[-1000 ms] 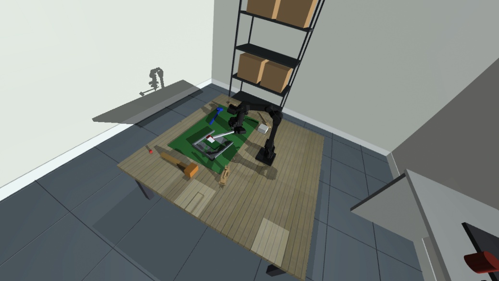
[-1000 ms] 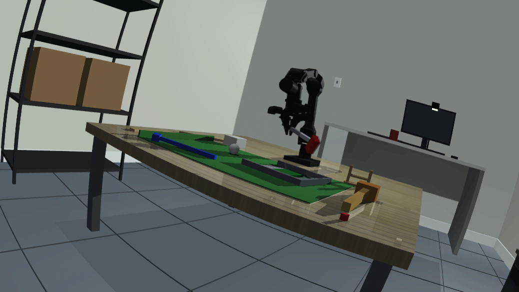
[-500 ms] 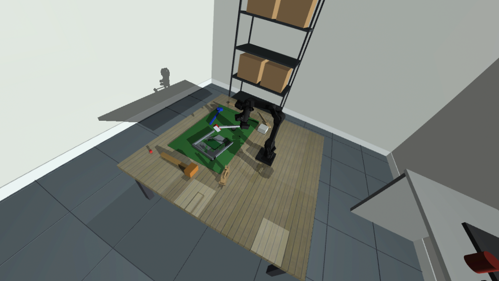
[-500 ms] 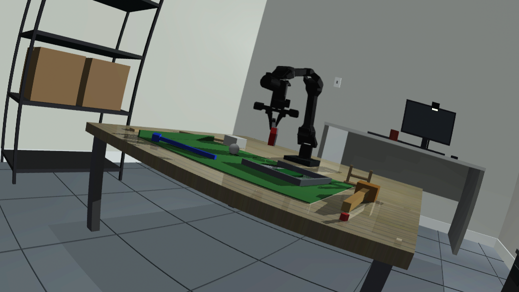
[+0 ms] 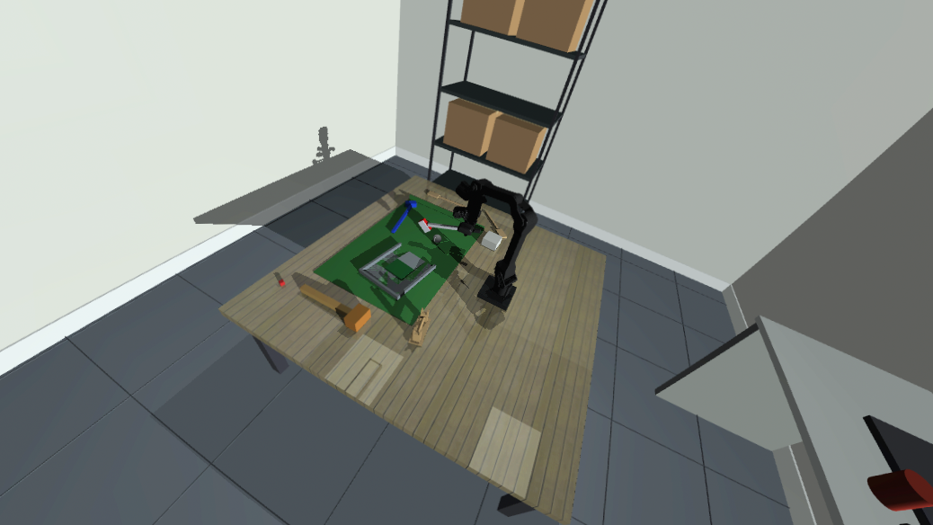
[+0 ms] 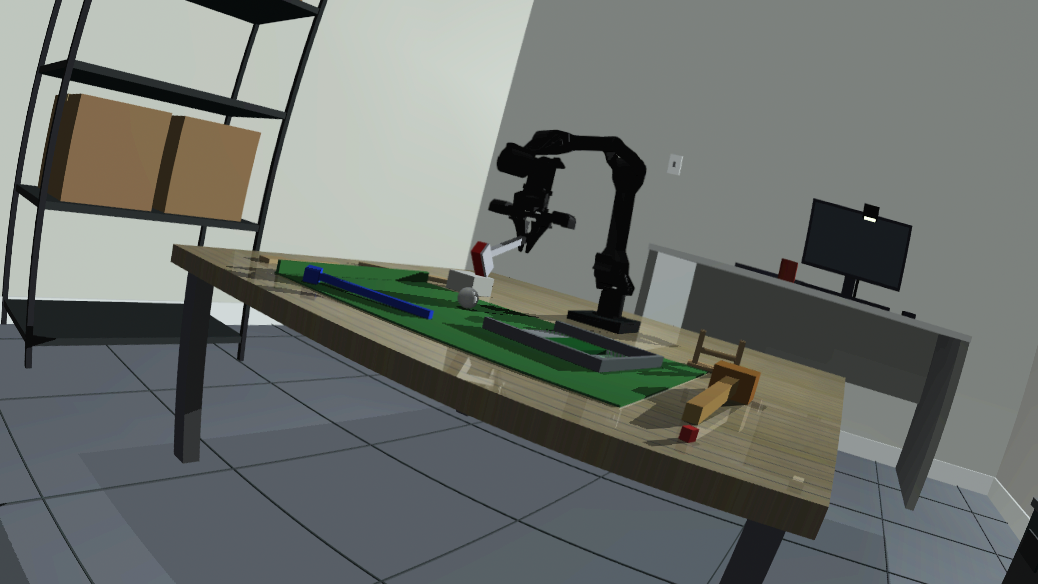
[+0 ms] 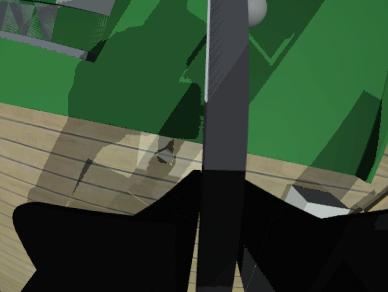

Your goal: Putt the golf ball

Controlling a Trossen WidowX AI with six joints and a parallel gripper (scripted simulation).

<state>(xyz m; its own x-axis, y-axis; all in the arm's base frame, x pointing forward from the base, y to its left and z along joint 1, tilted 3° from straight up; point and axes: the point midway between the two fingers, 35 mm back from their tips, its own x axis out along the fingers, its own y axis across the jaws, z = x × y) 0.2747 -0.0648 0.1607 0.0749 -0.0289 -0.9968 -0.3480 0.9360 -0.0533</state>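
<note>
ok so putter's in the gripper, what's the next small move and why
Probably lower the red putter. The gripper is shut on its shaft, and its red head hangs in the air above the golf ball, which rests on the green mat.
</note>
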